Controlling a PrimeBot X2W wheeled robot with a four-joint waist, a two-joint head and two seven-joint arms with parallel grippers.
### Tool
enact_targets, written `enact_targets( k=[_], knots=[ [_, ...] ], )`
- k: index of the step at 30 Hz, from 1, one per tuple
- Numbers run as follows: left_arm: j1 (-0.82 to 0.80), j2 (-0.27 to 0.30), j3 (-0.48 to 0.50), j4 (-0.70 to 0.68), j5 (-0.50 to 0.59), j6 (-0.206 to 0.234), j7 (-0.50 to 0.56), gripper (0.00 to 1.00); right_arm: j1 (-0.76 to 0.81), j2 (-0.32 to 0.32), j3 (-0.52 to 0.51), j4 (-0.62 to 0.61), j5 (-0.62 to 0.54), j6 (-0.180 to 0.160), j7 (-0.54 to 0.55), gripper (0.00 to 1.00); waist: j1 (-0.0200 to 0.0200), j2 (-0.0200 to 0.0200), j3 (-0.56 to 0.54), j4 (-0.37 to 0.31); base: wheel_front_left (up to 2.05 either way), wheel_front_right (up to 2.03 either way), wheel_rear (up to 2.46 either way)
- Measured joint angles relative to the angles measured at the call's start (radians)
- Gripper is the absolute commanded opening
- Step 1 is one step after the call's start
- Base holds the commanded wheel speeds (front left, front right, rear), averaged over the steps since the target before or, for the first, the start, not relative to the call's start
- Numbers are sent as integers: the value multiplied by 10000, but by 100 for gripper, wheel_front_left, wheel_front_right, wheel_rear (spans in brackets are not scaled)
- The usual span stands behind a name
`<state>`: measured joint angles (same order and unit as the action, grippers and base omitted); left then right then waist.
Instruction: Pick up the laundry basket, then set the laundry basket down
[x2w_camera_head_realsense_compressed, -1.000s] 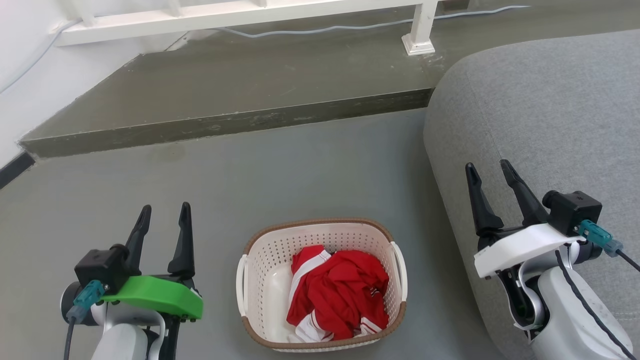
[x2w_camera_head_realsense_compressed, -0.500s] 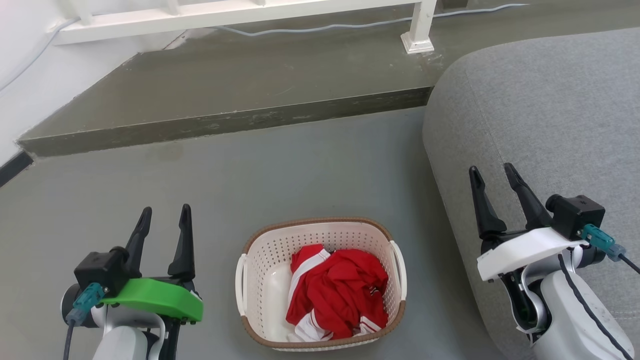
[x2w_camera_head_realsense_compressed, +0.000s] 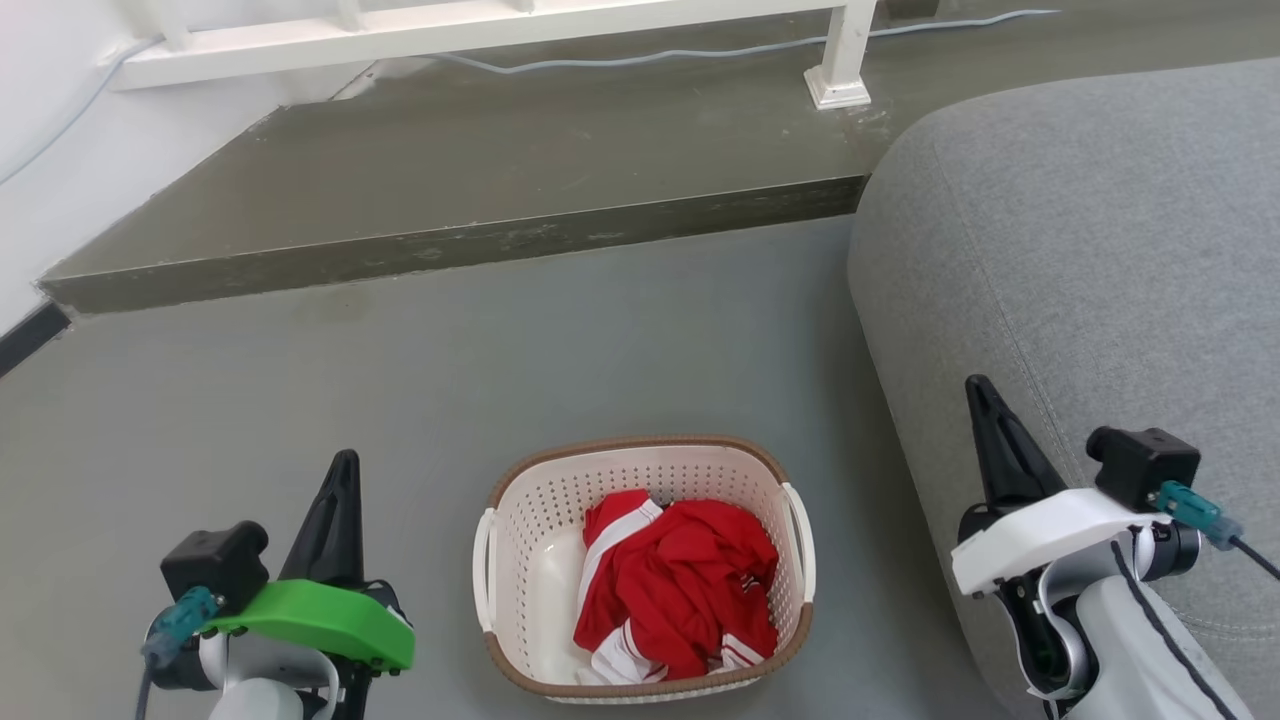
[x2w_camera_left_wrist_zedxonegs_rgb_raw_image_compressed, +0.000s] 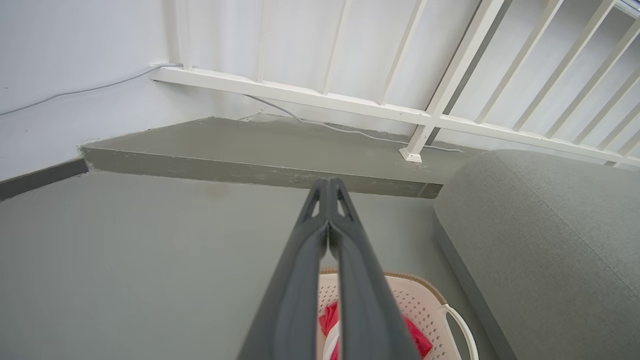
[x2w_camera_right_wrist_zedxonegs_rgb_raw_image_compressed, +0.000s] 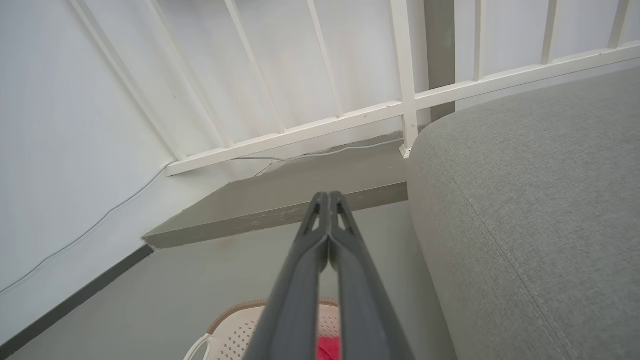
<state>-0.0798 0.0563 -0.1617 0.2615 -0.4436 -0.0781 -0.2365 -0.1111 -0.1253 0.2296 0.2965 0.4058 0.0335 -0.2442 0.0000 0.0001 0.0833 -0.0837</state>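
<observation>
Centrally, laundry basket (x2w_camera_head_realsense_compressed: 528, 515): upright on the grey floor (x2w_camera_head_realsense_compressed: 500, 340), between the two arms and touching neither; brown rim uppermost, a white handle on each short side.
Contents: a crumpled red garment (x2w_camera_head_realsense_compressed: 690, 585) with white stripes lies inside, toward the basket's right half.
Left gripper (x2w_camera_head_realsense_compressed: 343, 462): low at the basket's left, apart from it; fingers pressed together on nothing, pointing away from the robot. In the left wrist view the tips (x2w_camera_left_wrist_zedxonegs_rgb_raw_image_compressed: 329, 186) meet over the floor, with a corner of the basket (x2w_camera_left_wrist_zedxonegs_rgb_raw_image_compressed: 425, 300) beneath them.
Right gripper (x2w_camera_head_realsense_compressed: 978, 386): in front of the sofa (x2w_camera_head_realsense_compressed: 1080, 250), well right of the basket; clenched and empty, as its wrist view (x2w_camera_right_wrist_zedxonegs_rgb_raw_image_compressed: 327, 197) confirms.
Sofa: grey fabric, near the basket's right side, a strip of floor between.
Backdrop: a raised step (x2w_camera_head_realsense_compressed: 450, 170) beyond the basket, with a white railing (x2w_camera_head_realsense_compressed: 480, 30) and a pale cable (x2w_camera_head_realsense_compressed: 650, 58) on it.
</observation>
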Motion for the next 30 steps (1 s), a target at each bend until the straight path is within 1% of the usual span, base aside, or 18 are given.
enact_targets(
  k=[10, 13, 21, 24, 30],
  knots=[
    [0, -19, 267, 100, -1494, -10, 433, 0, 0, 75, -330, -10, 1563, 17, 385, 0, 0, 0, -106, 107, 0, 0, 0],
    [0, -21, 328, 107, -1787, -23, 525, 0, 0, 98, -441, -21, 1900, 96, 449, 0, 0, 0, -131, 134, 0, 0, 0],
    [0, -33, 558, 125, -2694, -86, 825, 0, 1, 174, -746, -42, 2840, 107, 786, 0, 0, 0, -196, 205, 0, 0, 0],
    [0, -36, 627, 128, -3032, -96, 965, 0, 2, 209, -867, -46, 3216, 190, 901, 0, 0, 0, -221, 231, 0, 0, 0],
    [0, -59, 759, 138, -3731, -96, 1151, 0, 2, 278, -1076, -50, 3958, 194, 1124, 0, 0, 0, -270, 282, 0, 0, 0]
  ],
)
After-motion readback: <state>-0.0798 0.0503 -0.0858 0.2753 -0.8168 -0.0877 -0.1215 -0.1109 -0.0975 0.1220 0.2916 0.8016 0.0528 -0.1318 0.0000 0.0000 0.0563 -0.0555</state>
